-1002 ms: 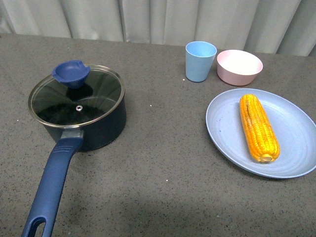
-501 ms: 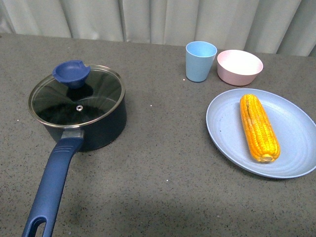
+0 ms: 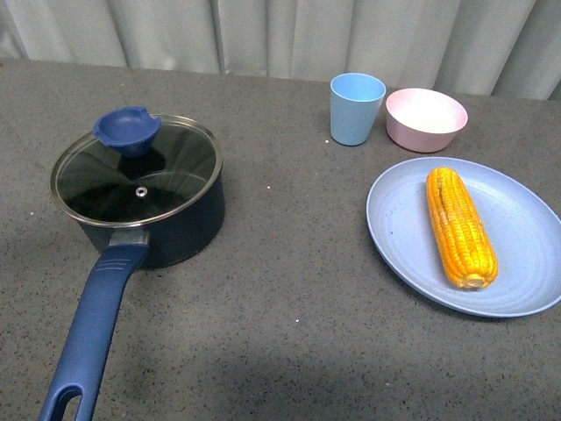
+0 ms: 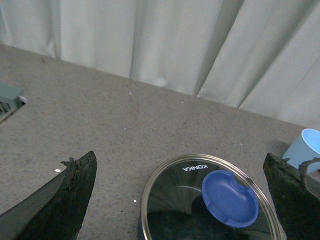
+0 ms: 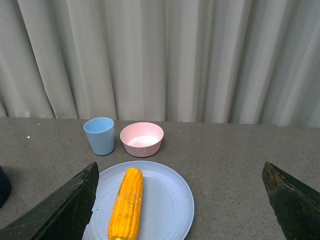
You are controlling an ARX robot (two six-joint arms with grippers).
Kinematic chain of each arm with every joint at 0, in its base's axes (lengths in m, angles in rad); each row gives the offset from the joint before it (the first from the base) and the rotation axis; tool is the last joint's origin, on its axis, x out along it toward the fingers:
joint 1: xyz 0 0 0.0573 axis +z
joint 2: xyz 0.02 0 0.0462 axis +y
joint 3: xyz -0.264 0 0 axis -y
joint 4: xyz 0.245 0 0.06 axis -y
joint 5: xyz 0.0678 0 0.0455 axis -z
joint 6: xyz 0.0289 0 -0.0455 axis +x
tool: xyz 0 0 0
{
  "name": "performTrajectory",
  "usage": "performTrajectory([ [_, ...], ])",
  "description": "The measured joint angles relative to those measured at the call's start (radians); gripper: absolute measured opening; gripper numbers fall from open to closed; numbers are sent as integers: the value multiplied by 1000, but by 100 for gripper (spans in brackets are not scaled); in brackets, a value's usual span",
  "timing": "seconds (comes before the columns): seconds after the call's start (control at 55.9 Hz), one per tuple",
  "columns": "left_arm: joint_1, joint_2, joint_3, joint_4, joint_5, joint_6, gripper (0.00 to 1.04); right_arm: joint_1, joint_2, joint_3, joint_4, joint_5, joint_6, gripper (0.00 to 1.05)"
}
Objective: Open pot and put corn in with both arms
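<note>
Soft, even light from above; all three views are sharp. Pale glare streaks cross the glass lid [image 3: 136,175]. A faint shadow dims the table's [image 3: 289,263] near edge.

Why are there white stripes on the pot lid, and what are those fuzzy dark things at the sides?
Front view: the glass lid mirrors light as pale streaks; a soft shadow darkens the table at its near edge. Left wrist view: same glare; the fuzzy shapes are the left pincer's fingers, probably too close to be sharp. Right wrist view: even light, sharp corn.
</note>
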Motion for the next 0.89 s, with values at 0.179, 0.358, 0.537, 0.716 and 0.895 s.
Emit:
performTrajectory([
  [0.179, -35, 182, 135, 4, 20, 6, 98, 0, 0, 0, 0, 0, 0, 96],
  [0.358, -71, 308, 222, -3, 37, 27, 98, 0, 0, 0, 0, 0, 0, 96],
  [0.537, -95, 397, 254, 5, 38, 46, 98, 0, 0, 0, 0, 0, 0, 96],
  [0.716, -109, 454, 269, 19, 47, 81, 98, 0, 0, 0, 0, 0, 0, 96],
  [0.895, -120, 468, 277, 21, 61, 100, 98, 0, 0, 0, 0, 0, 0, 96],
])
